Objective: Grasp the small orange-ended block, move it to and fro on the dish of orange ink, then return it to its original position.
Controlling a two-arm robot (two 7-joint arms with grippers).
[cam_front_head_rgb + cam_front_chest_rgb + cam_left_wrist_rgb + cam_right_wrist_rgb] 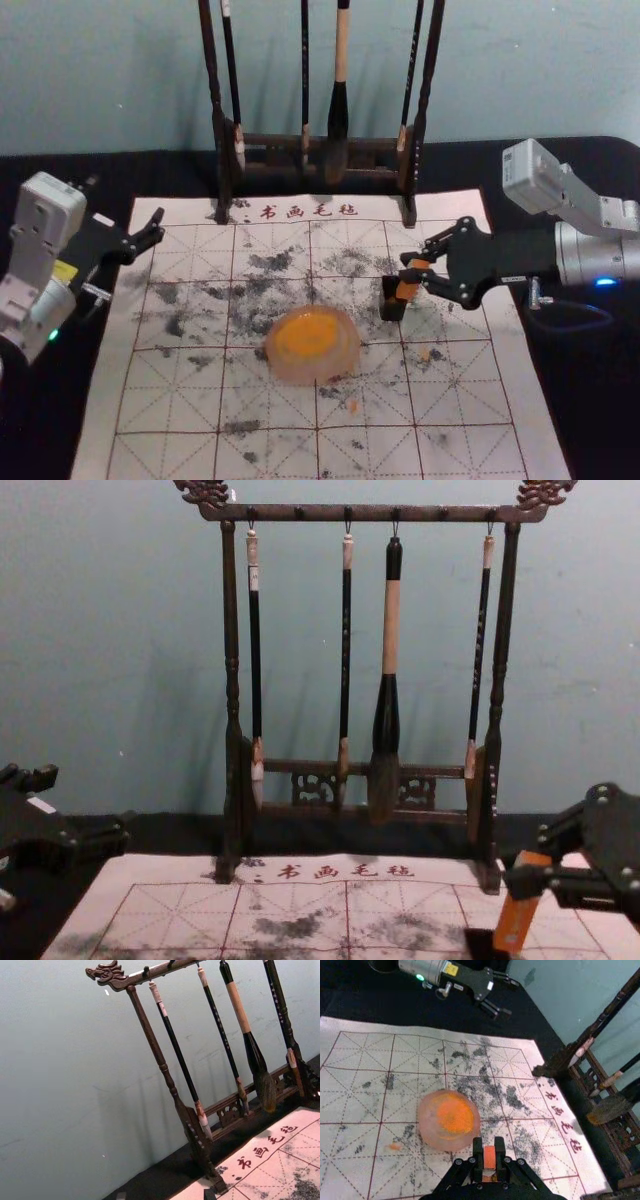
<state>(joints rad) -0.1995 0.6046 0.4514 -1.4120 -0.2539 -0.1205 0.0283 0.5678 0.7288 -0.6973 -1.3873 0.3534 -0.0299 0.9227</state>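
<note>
Across the upper part of the head view, a pale blue-green wall [120, 70] behind a dark carved wooden rack [425, 100] hung with brushes; below, a black-covered tabletop [600, 420] and a white gridded felt mat [170, 410]. At the left edge, parked away from the work, the left tool [88, 802], released and holding nothing. At lower centre, a round, translucent pinkish dish of orange ink [345, 370]. Right of centre, a small black holder [392, 302], with the slim orange block [517, 917] at it, tilted. Hard to tell whether seated inside or just beside. Farther right, the right tool [410, 267], clenched around the block's upper part.

Stage judged to be either lift-out or put-back; no telling which. For a lift, best to raise along the block's own lean until well free of the holder, then swing left to the dish and stroke lightly, short of the rim. For a put-back, better to line up first, lower gently, and release only once steady.
</note>
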